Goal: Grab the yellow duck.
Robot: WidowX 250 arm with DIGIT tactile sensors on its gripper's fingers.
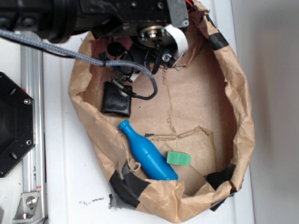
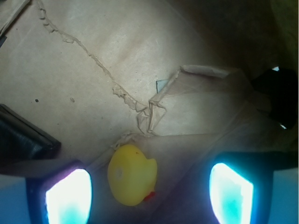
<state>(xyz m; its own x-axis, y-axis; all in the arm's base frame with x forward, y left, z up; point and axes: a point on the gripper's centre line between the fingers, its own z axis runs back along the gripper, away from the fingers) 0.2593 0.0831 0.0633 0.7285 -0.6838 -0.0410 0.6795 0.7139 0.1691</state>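
Note:
In the wrist view the yellow duck [image 2: 131, 175], small and rounded with a red-orange beak at its lower right, lies on brown paper. It sits between my two glowing fingers, closer to the left fingertip [image 2: 67, 196] than to the right one [image 2: 231, 193]. My gripper [image 2: 149, 193] is open and neither finger touches the duck. In the exterior view the duck is hidden under my arm [image 1: 93, 14], which hangs over the back-left part of the paper bag.
The crumpled paper bag wall [image 1: 238, 126] rings the work area. Inside lie a black square pad [image 1: 117, 99], a blue bottle [image 1: 147, 151] and a green block [image 1: 179, 158]. The pad's corner [image 2: 23, 137] is left of the duck. A black mount [image 1: 11, 126] and rail [image 1: 32, 116] stand outside, left.

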